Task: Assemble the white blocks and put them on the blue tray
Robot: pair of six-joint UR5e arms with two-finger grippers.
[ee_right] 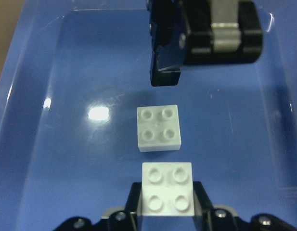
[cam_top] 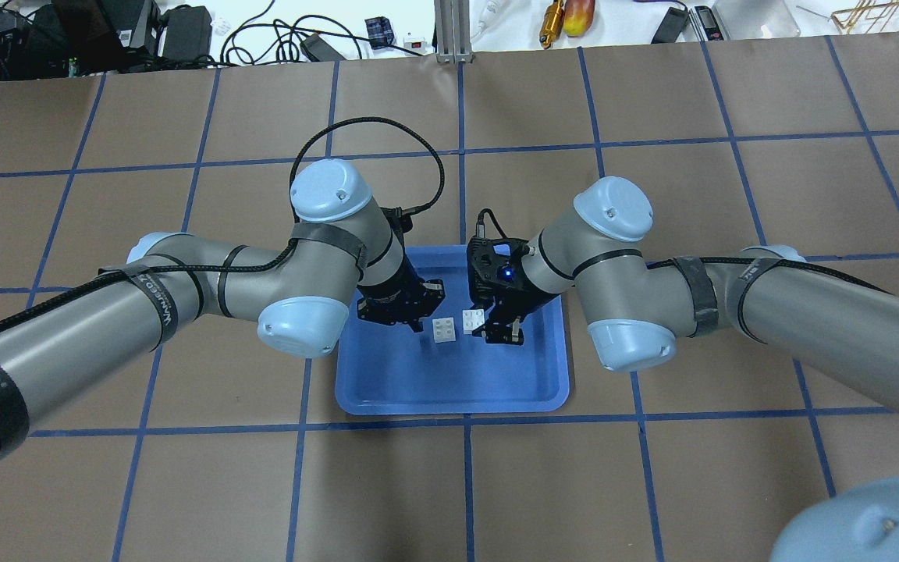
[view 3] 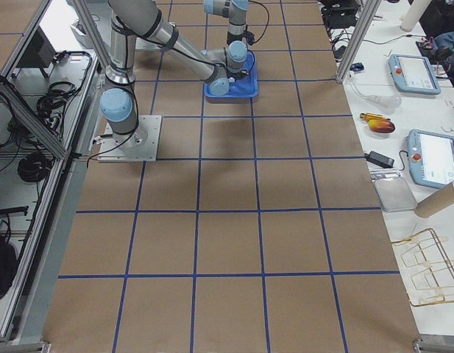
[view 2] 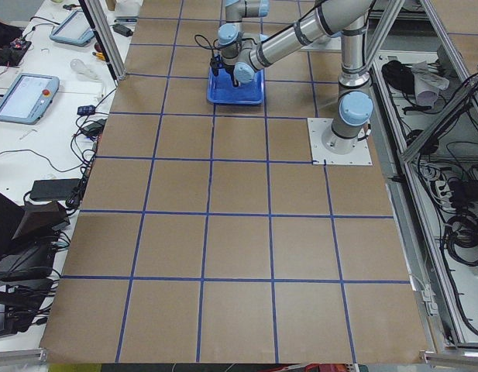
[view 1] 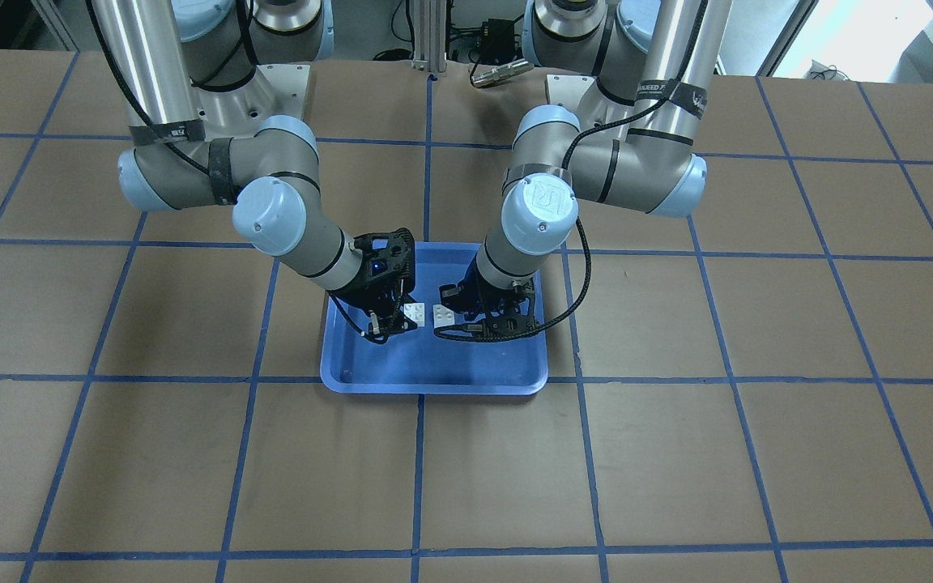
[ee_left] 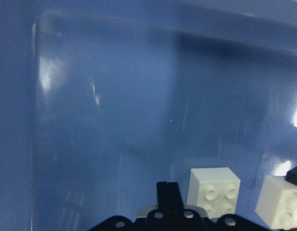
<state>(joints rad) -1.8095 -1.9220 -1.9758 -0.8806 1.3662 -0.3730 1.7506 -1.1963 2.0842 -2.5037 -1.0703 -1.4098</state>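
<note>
The blue tray (cam_top: 449, 390) lies mid-table; it also shows in the front view (view 1: 434, 374). Both white blocks are inside it, side by side with a small gap and not joined. My right gripper (ee_right: 166, 193) is shut on one white block (ee_right: 166, 195), low over the tray floor; this block also shows in the overhead view (cam_top: 473, 320). The other white block (ee_right: 159, 127) rests loose on the tray floor (cam_top: 443, 329). My left gripper (ee_left: 168, 192) is shut and empty, its tip just beside the loose block (ee_left: 213, 192).
The brown table (cam_top: 652, 484) carries a blue tape grid. Cables and tools (cam_top: 566, 16) lie beyond the far edge. Both arms' grippers hang over the tray's sides. The tray rim (ee_right: 23, 96) rises around the blocks.
</note>
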